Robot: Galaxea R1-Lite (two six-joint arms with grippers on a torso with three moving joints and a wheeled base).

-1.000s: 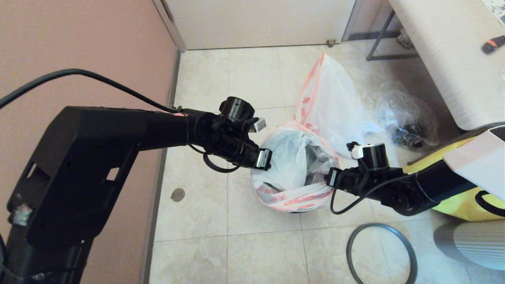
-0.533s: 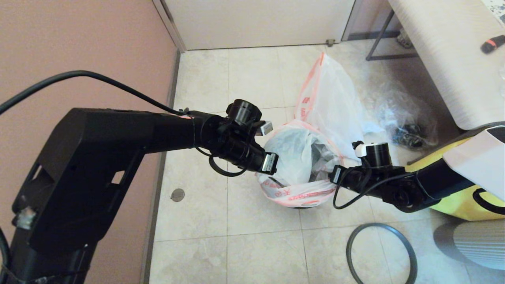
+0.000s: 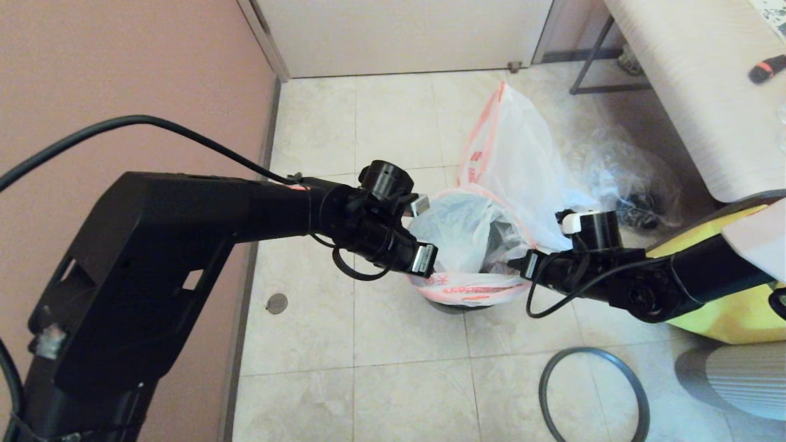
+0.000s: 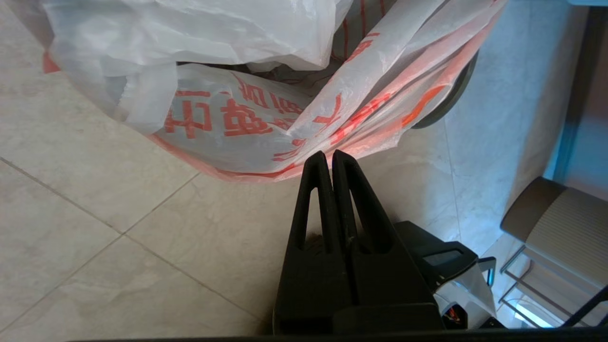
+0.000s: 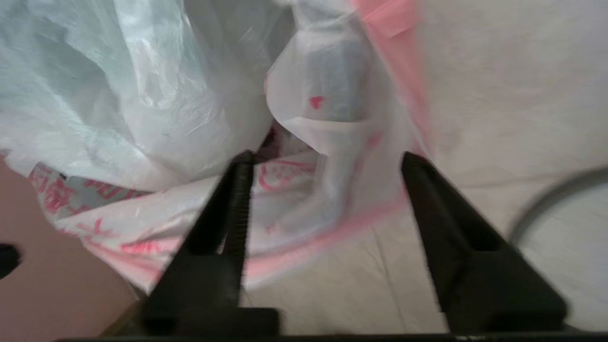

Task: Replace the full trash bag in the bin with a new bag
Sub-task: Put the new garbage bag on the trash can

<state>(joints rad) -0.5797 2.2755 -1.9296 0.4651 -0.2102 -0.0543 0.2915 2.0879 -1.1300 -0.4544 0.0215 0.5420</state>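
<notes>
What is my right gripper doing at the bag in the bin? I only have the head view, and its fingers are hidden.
Observer: The right gripper is open. The film of the full trash bag lies between and beyond its fingers, not clamped.
Operator: And the left one?
Observer: The left gripper is shut, with its tips at the bag's red-printed hem. I cannot tell whether any film is pinched.
Operator: Can you see what's inside the bag?
Observer: In the right wrist view, a bottle-like shape shows through the film just ahead of the open fingers.
</notes>
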